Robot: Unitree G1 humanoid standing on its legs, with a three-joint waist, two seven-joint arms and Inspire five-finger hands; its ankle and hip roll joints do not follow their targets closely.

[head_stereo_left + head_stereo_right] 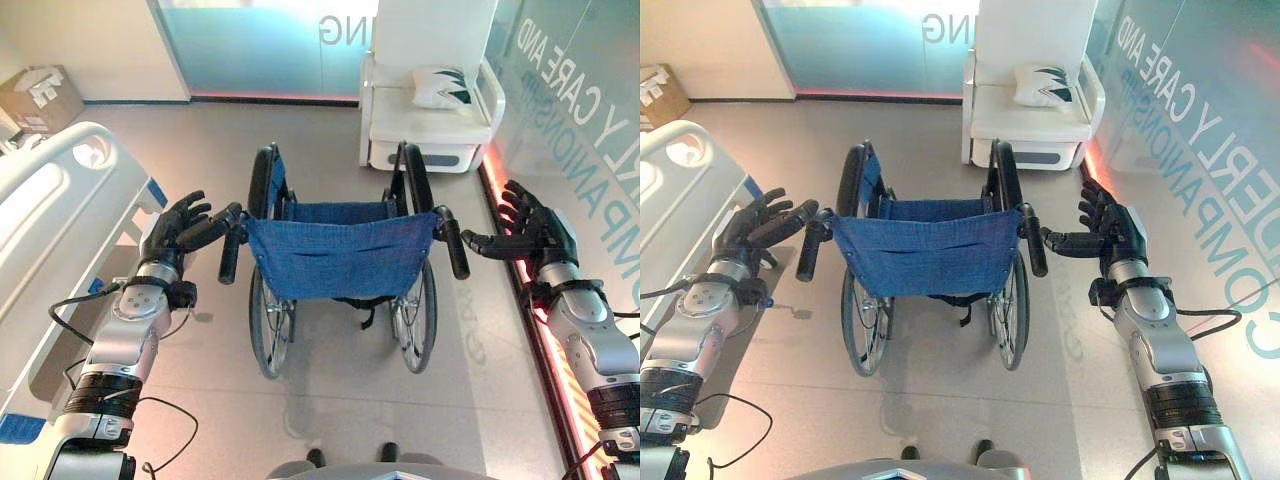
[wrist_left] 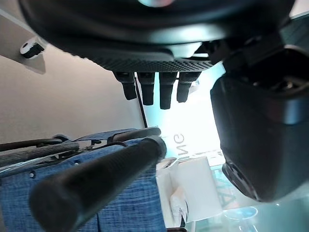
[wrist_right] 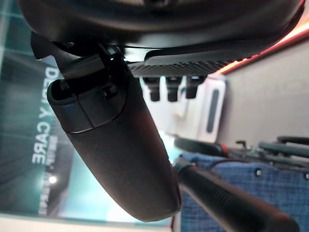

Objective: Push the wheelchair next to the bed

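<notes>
We note the folding wheelchair with blue cloth back (image 1: 335,255) stands beside the white bed (image 1: 50,210). Left hand (image 1: 178,228) and right hand (image 1: 530,232), fingers spread, flank its black push grips (image 1: 232,255). We should close evenly on both before pushing.

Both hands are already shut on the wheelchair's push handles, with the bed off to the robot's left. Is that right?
Not quite. Both hands are open, not shut: the left hand and right hand sit beside the wheelchair's push handles with fingers straight, as both eye views and each wrist view show. The bed is indeed to the robot's left.
</notes>
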